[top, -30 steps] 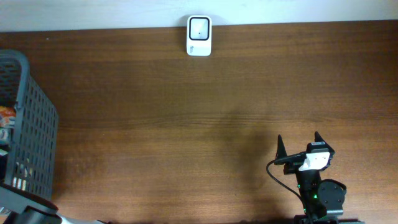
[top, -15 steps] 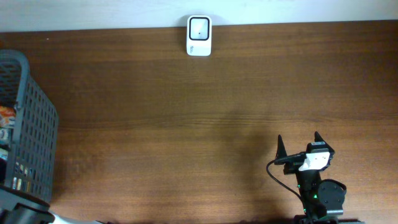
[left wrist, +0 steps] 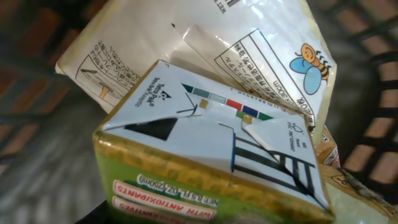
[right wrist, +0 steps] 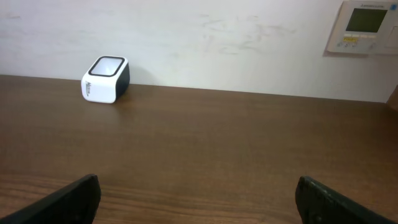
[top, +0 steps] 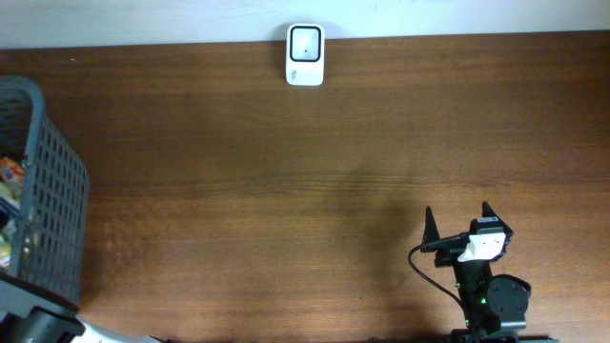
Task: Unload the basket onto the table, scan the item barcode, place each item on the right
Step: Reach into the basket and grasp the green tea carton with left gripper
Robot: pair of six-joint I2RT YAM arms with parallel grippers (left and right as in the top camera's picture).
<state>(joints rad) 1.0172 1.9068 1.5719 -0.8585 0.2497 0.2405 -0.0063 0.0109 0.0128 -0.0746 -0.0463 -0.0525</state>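
A green and white juice carton (left wrist: 205, 143) fills the left wrist view, tilted, with its folded top towards the camera. It sits right at my left gripper's jaws and hides both fingers; the jaws appear shut on its sides. Behind it lies a white packet (left wrist: 249, 50) with a bee drawing, inside the grey mesh basket (top: 52, 191). The white barcode scanner (top: 305, 55) stands at the table's far edge, also in the right wrist view (right wrist: 106, 79). My right gripper (top: 458, 210) rests open near the front right, nothing between its fingers (right wrist: 68, 202).
The basket stands at the table's left edge with several packets in it. Part of my left arm (top: 38, 327) shows at the bottom left corner. A wall panel (right wrist: 365, 25) hangs behind the table at the right.
The left arm's part at the bottom left corner has shifted a little and the basket's near corner has not moved. The right arm and the scanner have not moved.
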